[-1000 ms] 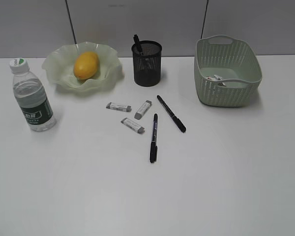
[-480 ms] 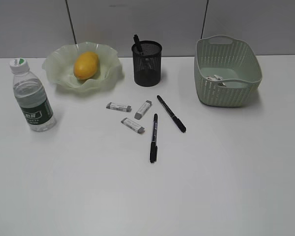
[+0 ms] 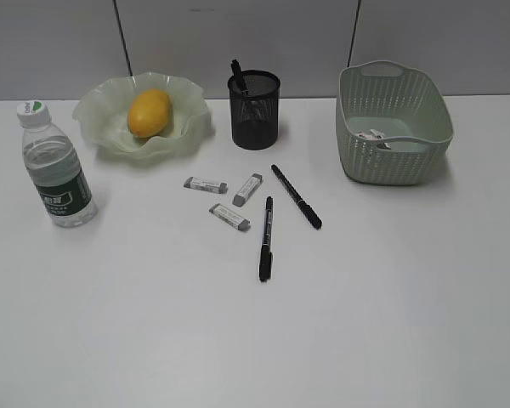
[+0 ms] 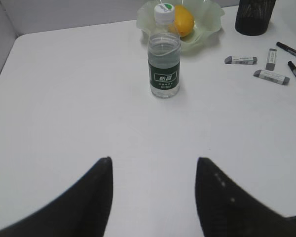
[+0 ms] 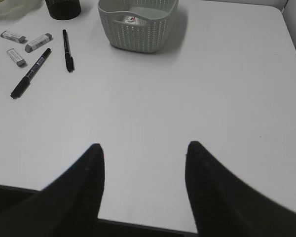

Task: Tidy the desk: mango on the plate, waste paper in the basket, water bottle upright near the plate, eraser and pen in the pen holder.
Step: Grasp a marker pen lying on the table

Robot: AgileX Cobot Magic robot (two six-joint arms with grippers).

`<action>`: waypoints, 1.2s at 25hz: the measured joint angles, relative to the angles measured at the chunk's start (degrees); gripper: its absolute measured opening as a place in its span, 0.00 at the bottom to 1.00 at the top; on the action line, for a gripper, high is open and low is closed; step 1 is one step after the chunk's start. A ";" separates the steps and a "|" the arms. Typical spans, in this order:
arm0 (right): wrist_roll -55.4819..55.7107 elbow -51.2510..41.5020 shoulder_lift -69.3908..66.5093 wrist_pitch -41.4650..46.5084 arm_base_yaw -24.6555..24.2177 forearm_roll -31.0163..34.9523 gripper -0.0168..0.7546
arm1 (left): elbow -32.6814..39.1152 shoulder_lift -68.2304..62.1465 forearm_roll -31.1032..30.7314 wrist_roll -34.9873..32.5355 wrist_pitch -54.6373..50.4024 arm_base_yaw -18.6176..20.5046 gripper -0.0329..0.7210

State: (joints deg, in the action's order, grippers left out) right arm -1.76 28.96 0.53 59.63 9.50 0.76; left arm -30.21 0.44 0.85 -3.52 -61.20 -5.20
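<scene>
1. My left claw [image 4: 153, 190] is partly open and holds nothing. It hangs over a bare part of the desk [image 3: 365, 323], well back from everything.
2. My right claw [image 5: 143, 185] is partly open too, with nothing in it, near the front edge of the desk.
3. The water bottle [image 3: 54, 166] stands upright near the plate [image 3: 93, 115]. I think that job is done.
4. The mango [image 3: 149, 112] sits in the plate. Done.
5. A bit of white paper [image 3: 376, 136] lies in the basket [image 3: 395, 161]. That looks done too.
6. The pen holder [image 3: 255, 110] has one pen [image 3: 236, 71] sticking out of it.
7. Left to do: three erasers, one on the left [image 3: 205, 184], one in the middle [image 3: 247, 189] and one in front [image 3: 229, 216], lie on the desk.
8. Two pens, a near one [image 3: 265, 238] and a slanted one [image 3: 295, 195], lie beside them. All must go in the holder.
</scene>
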 joint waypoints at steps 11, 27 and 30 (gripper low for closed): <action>0.00 0.00 0.00 0.00 0.00 0.00 0.58 | 0.00 0.00 0.00 0.00 0.00 0.00 0.58; 0.07 0.00 0.00 0.00 0.00 0.00 0.58 | -9.28 -33.88 2.82 0.00 0.56 0.00 0.56; 0.07 0.00 0.00 0.00 0.00 0.00 0.58 | -13.66 -43.49 4.16 0.00 1.83 -0.05 0.56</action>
State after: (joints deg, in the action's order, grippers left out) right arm -1.69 28.96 0.53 59.63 9.50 0.76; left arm -43.87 -43.05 5.02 -3.52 -59.37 -5.25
